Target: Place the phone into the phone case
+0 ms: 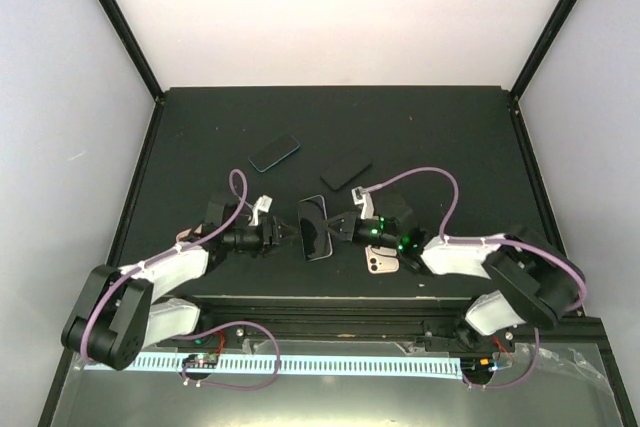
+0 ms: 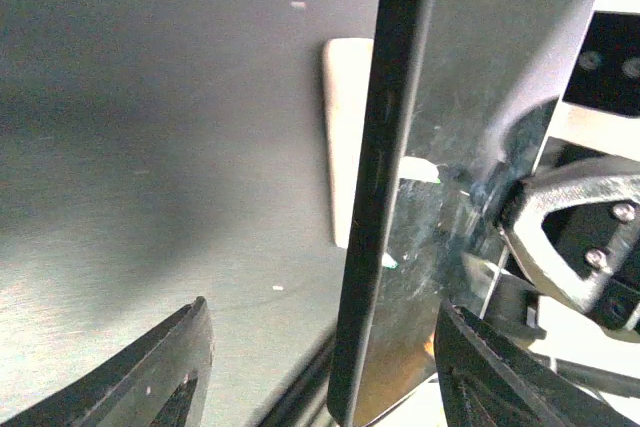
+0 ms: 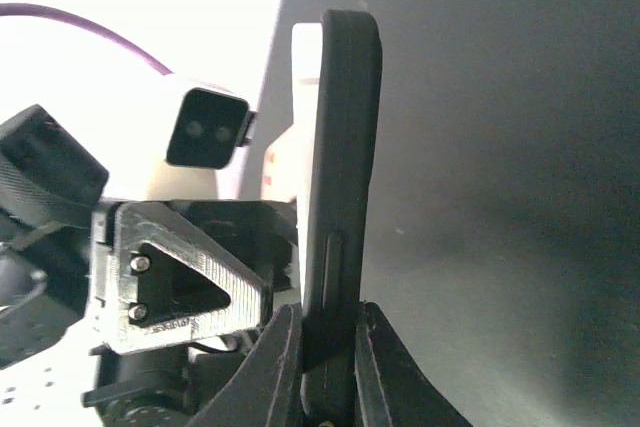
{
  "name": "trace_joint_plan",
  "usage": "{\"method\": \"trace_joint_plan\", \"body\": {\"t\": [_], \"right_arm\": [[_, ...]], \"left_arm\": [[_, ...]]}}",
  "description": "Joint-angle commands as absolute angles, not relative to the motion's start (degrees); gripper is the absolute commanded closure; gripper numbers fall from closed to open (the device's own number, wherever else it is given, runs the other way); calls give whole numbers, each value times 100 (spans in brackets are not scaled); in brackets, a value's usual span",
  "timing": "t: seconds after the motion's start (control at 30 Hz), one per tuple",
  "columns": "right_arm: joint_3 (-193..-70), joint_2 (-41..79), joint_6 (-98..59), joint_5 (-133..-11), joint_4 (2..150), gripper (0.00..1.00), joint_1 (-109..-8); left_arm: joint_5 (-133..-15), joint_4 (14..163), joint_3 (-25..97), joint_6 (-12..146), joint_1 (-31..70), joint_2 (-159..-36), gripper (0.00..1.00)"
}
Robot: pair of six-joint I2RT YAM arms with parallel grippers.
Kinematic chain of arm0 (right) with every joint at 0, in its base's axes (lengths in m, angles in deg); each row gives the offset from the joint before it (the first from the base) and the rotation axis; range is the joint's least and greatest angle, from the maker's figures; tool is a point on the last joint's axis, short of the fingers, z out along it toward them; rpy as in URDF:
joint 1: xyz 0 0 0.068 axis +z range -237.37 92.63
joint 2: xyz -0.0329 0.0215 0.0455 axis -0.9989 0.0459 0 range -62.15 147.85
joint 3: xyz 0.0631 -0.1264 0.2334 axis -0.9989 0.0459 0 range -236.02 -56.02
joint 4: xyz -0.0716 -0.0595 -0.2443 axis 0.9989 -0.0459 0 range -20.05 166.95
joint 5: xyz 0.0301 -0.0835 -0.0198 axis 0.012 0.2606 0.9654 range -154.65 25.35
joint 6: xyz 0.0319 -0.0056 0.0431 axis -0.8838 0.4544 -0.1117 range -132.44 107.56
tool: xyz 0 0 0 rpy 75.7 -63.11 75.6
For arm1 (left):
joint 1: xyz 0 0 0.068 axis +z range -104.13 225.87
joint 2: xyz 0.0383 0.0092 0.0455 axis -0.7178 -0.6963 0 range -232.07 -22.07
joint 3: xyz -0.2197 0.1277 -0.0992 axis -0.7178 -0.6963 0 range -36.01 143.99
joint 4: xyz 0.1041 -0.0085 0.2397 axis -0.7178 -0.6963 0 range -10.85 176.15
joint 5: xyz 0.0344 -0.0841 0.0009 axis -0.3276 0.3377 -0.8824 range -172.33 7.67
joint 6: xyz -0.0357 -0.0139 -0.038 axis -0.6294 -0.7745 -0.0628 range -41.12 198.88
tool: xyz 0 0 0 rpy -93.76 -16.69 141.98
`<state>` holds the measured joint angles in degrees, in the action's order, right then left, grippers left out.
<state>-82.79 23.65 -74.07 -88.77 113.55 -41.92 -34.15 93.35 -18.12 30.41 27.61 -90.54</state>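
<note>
A black phone [image 1: 313, 232] with a glossy screen and a thick matte black rim is held on edge just above the table's near middle. I cannot tell whether that rim is a case. My right gripper [image 1: 338, 227] is shut on the phone's edge [image 3: 345, 127], with its fingers [image 3: 275, 367] clamped just below a side button. My left gripper [image 1: 293, 234] is open. Its fingers [image 2: 170, 367] stand apart on either side of the phone's near end [image 2: 385, 147] without touching it.
A dark phone with a teal edge [image 1: 274, 152] and a flat black rectangle [image 1: 346, 168] lie further back on the black table [image 1: 200, 127]. A white phone [image 1: 381, 263] lies back-up under my right arm; it also shows in the left wrist view [image 2: 345, 127].
</note>
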Motion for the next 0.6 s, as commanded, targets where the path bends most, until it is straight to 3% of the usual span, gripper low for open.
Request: {"method": "trace_joint_plan", "body": {"t": [0.0,0.2,0.4,0.57], "right_arm": [[-8208,1628,-7418,-9008,12032,94,-4264],[-8122,1498,-8098,-9432,13009,93,-4262],[-8009,1347,-8258,-9400,13109,90,-4259],[-8049,935,-7847,-9323,12458,74,-4271]], "left_arm": [[-2423,10465,-1738,2526,2803,-8673,37],[-2169,11166,-1783,2195,2803,-8134,45],[-2109,11443,-1775,1865,2797,-7719,75],[-1921,11516,-1768,1831,2794,-7632,90]]}}
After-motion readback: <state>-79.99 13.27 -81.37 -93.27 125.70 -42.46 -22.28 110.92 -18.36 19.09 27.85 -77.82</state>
